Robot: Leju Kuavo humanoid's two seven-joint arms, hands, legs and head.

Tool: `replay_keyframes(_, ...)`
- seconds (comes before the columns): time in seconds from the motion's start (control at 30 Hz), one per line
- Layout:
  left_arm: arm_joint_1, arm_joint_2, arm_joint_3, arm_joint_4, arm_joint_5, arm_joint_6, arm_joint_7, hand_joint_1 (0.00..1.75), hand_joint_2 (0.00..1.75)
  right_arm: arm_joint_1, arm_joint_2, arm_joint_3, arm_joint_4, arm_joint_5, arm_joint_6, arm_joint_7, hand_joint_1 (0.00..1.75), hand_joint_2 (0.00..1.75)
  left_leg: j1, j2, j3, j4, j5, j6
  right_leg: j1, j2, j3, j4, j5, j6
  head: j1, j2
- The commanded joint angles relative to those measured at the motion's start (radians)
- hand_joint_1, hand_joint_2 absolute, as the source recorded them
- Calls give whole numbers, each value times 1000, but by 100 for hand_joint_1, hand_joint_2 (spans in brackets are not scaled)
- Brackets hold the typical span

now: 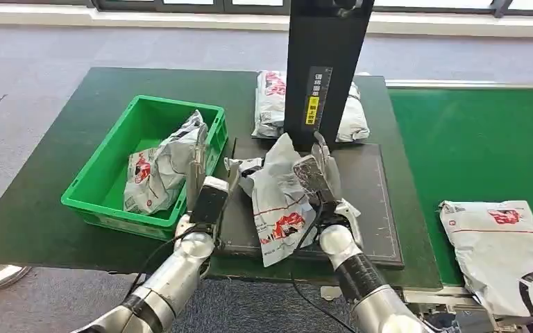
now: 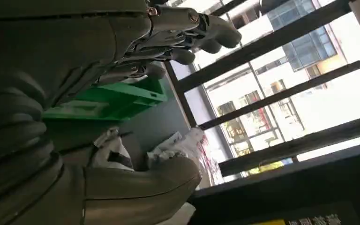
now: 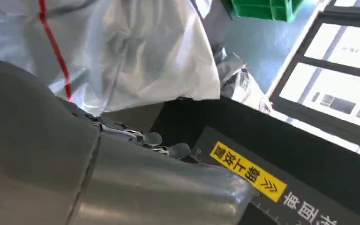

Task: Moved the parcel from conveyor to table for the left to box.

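Table [image 1: 55, 201] of dark green fills most of what I see from the head camera, and I place everything else against the black mat [image 1: 375, 201] lying on its near right part. To the right of the mat runs the bright green conveyor [image 1: 479, 139], with one white parcel with red print [image 1: 506, 253] lying on its near end. Left of the mat, its corner touching the mat's edge, sits a green crate [image 1: 111, 173] with a crumpled grey bag [image 1: 163, 170] inside. At the far edge of the mat a black upright post [image 1: 326, 62] with a yellow label rises, and behind it another white bag [image 1: 274, 104] lies flat on the table.

The parcel [image 1: 277, 201] I am working with stands crumpled on the mat's left half, tilted, its lower corner hanging over the near edge. My right hand [image 1: 319, 177] is pressed against its right side, fingers up along the wrap; I cannot tell whether they actually clasp it. My left hand [image 1: 205, 191] hovers at the mat's left border, beside the crate, fingers straight and apart, holding nothing. In the left wrist camera the thumb [image 2: 140, 187] and fingers [image 2: 192, 33] are spread wide with the parcel between them, not touching.
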Motion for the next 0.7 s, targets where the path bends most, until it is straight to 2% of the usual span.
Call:
replay_keyframes(0.03,-209,-35,-528,220,204,-93,191,0,175,97,-8,-286,-118,-61,-65,-39,0,0,0,-9,1,-1,1,2,0,-10,5,-2,-2,1,0,0)
replay_keyframes(0.07,-222,-35,-609,231,208,-146,244,0,175,128,-14,-299,-157,-21,-103,-16,0,0,0,-9,1,-1,1,1,0,-9,4,-2,-2,0,0,0)
replay_keyframes(0.1,-221,-35,-664,220,213,-152,282,0,175,171,-17,-318,-223,-12,-92,-4,0,0,0,-11,0,0,1,1,0,-11,3,-1,-3,0,0,0)
replay_keyframes(0.2,-215,-35,-684,216,226,-139,283,0,175,192,-17,-325,-255,-2,-82,6,0,0,-1,-11,3,-2,0,2,0,-12,6,-4,-3,1,0,0)
replay_keyframes(0.3,-222,-35,-695,226,244,-139,276,0,175,190,-8,-330,-263,10,-75,19,0,0,-2,-2,1,0,-2,2,-1,-3,3,-2,-1,1,0,0)
replay_keyframes(0.37,-235,-35,-812,232,247,-273,400,0,175,243,15,-392,-358,41,-107,30,0,0,-2,1,2,-1,-3,2,-2,0,2,-2,-1,1,0,0)
replay_keyframes(0.43,-235,-35,-950,223,226,-371,551,0,175,336,40,-463,-544,68,-91,52,0,0,-2,-2,2,-1,-2,2,-1,-3,2,-2,-2,0,0,0)
replay_keyframes(0.53,-234,-35,-1083,238,150,-478,745,0,175,453,72,-523,-770,109,-72,64,0,0,-2,-7,0,-1,-2,2,-2,-9,2,-1,-4,1,0,0)
replay_keyframes(0.6,-226,-35,-1083,264,169,-624,805,0,175,480,76,-526,-815,122,-53,68,0,0,-2,-7,1,-1,-3,2,-2,-8,3,-1,-4,1,0,0)
replay_keyframes(0.63,-227,-35,-1100,297,142,-646,816,175,175,482,81,-519,-814,120,-39,65,0,0,-3,-5,3,-1,-3,2,-2,-6,4,-2,-5,1,0,0)
replay_keyframes(0.7,-231,-35,-1107,324,121,-665,815,175,175,478,86,-511,-796,126,-35,63,0,0,-2,-2,4,-2,-4,2,-2,-3,4,-2,-4,1,0,0)
